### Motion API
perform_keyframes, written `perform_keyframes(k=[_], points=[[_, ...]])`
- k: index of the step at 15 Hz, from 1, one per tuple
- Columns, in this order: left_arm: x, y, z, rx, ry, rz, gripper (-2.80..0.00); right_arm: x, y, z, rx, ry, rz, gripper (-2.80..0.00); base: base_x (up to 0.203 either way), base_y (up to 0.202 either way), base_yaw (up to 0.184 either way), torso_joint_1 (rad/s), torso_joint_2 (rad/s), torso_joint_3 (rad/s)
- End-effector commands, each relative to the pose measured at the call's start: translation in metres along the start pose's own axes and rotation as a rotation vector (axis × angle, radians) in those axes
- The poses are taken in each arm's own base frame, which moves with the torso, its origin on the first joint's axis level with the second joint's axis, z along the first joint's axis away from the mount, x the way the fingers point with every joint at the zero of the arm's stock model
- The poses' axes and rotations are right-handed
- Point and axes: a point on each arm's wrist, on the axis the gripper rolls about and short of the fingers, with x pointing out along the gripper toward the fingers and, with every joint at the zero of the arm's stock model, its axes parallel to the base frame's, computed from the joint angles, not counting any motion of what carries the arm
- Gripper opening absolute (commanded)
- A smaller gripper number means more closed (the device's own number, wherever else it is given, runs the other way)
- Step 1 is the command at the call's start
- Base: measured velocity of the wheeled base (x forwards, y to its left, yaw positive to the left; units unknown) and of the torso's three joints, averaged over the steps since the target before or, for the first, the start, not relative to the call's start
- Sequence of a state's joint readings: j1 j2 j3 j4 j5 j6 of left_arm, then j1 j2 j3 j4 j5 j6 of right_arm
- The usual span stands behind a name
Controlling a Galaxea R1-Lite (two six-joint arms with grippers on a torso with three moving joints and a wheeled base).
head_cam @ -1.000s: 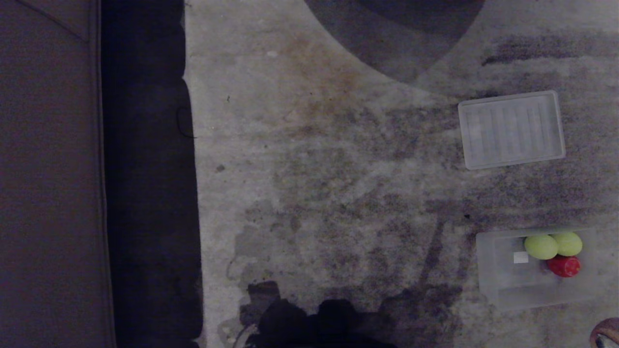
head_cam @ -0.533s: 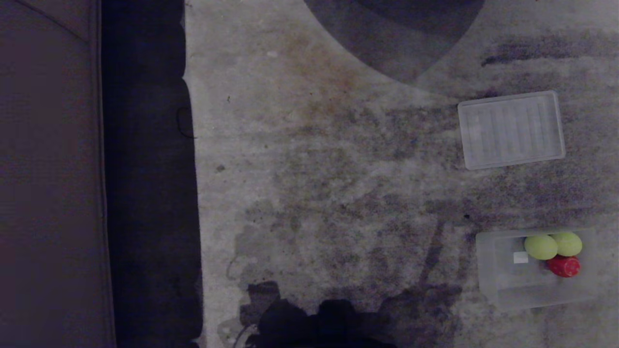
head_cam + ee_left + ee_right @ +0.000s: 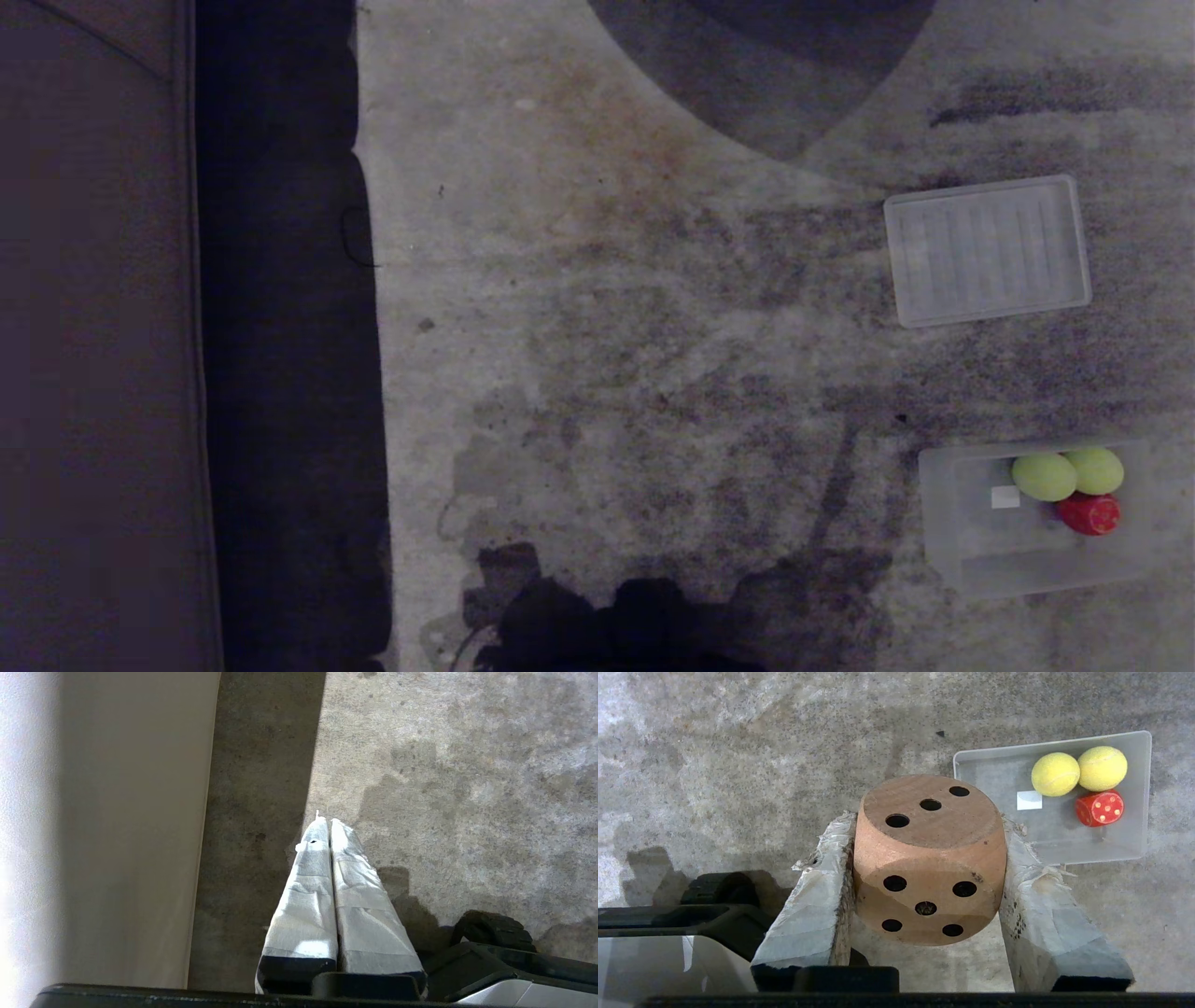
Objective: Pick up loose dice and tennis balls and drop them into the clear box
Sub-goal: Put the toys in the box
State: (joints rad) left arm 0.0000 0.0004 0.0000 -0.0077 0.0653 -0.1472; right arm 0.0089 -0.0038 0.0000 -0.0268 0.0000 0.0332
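The left tool [image 3: 330, 823] hangs over the floor [image 3: 653, 327] beside a pale wall [image 3: 117, 835], its taped fingers pressed together with nothing between them. The right tool [image 3: 927, 858] has its fingers clamped on the two sides of a tan die [image 3: 929, 858] with dark pips, lifted clear of the floor. The clear box [image 3: 1064, 844] lies on the floor off to the right of the held die, with two tennis balls [image 3: 1055, 773] touching each other and a red die [image 3: 1099, 808] just beside them in one end. A ribbed lid [image 3: 988, 250] lies apart, farther off. To do this well, I'd carry the die squarely over the bare end of the box, lower it close, then let go, so it doesn't bounce out.
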Motion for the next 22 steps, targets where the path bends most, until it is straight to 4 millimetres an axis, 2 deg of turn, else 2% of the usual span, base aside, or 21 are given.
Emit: perform_keyframes(k=[1, 14, 22], points=[[-0.0001, 0.0000, 0.0000, -0.001, -0.001, 0.000, -2.80, 0.0009, -0.0001, -0.0029, 0.001, 0.012, 0.000, -2.80, 0.000, 0.000, 0.000, 0.000, 0.00, 0.000], [-0.0001, 0.0000, 0.0000, -0.003, -0.002, 0.000, -2.80, 0.0009, -0.0001, -0.0029, 0.001, 0.012, 0.000, -2.80, 0.000, 0.000, 0.000, 0.000, 0.00, 0.003], [-0.0001, 0.0000, 0.0000, -0.003, -0.001, 0.000, -2.80, 0.0009, -0.0001, -0.0029, 0.001, 0.012, 0.000, -2.80, 0.000, 0.000, 0.000, 0.003, 0.00, 0.176]])
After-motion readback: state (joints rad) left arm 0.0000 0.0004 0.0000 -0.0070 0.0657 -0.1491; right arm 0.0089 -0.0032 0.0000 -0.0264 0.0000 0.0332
